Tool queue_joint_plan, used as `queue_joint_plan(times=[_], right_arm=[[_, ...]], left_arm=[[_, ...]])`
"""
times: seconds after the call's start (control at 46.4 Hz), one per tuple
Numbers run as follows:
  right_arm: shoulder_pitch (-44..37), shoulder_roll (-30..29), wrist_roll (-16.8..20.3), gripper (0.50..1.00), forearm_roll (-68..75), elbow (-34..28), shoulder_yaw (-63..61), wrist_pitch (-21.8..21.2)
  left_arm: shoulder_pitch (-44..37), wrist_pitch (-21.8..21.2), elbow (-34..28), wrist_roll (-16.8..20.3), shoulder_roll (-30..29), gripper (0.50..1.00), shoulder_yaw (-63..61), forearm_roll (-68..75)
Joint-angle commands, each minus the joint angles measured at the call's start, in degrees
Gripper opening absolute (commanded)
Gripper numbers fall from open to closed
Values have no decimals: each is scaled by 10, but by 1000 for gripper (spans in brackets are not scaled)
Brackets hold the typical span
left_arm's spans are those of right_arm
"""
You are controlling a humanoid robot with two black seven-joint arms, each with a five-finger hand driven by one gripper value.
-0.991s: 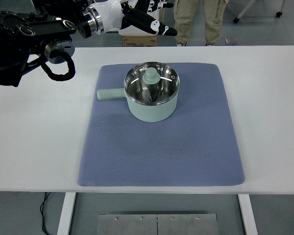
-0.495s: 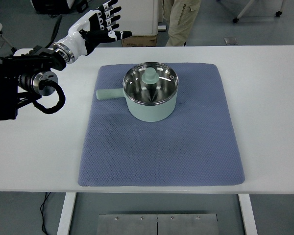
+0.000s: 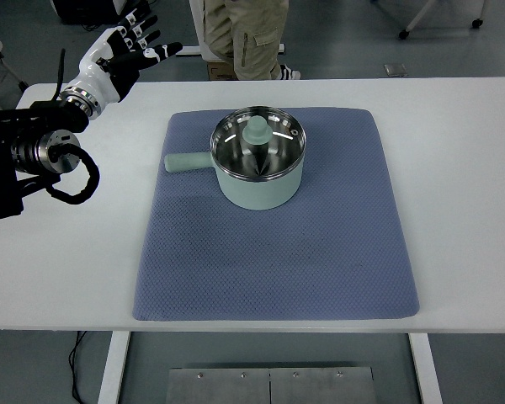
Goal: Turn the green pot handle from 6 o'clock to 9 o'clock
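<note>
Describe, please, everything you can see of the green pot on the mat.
The green pot is a small pale-green saucepan with a shiny metal interior. A glass lid with a metal rim and a pale-green knob sits closed on it. One straight pale-green handle sticks out toward the picture's left, at about 9 o'clock. The pot stands upright on the upper middle of the blue-grey mat. Nothing else touches it; the left hand is up and away, fingers spread, holding nothing.
</note>
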State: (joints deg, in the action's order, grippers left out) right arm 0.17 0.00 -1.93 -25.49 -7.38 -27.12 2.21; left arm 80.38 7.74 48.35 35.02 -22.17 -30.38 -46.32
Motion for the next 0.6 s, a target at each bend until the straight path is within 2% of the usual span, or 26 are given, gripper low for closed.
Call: queue_joint_plan(times=[0.0, 0.302, 0.582], right_arm=[[0, 0, 0, 1000, 0, 0, 1, 0], [0, 0, 0, 1000, 0, 0, 0, 0], [0, 0, 0, 1000, 0, 0, 0, 0]], left_arm=[[-19, 0, -16, 0, -8, 1000, 17, 0], [-89, 3, -64, 0, -12, 1000, 74, -1], [-139, 4, -96, 0, 10, 1000, 166, 9]])
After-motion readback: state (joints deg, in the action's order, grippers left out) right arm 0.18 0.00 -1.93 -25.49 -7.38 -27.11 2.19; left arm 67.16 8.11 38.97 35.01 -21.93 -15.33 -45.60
